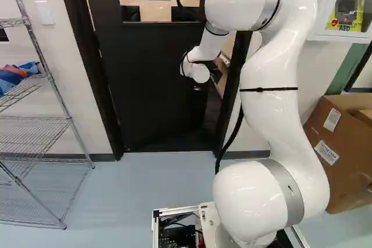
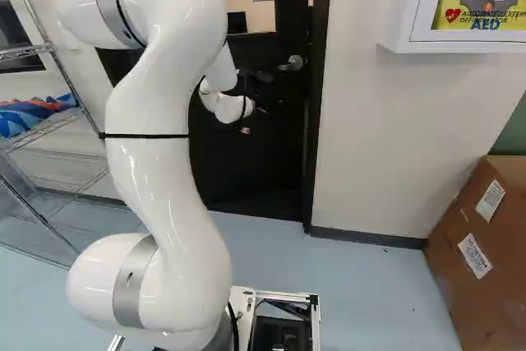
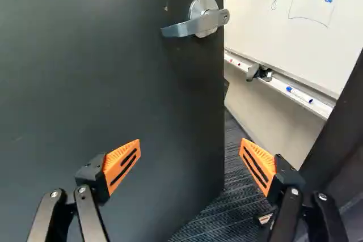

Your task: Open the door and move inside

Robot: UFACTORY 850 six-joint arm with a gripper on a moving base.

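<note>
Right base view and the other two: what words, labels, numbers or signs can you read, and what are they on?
"AUTOMATED EXTERNAL DEFIBRILLATOR": white wall cabinet, against yellow.
"AED": same cabinet, below those words.
White labels on the cardboard box: too small and blurred to read.
Whiteboard: drawn marks, no word I can make out.
Door: no print visible.
</note>
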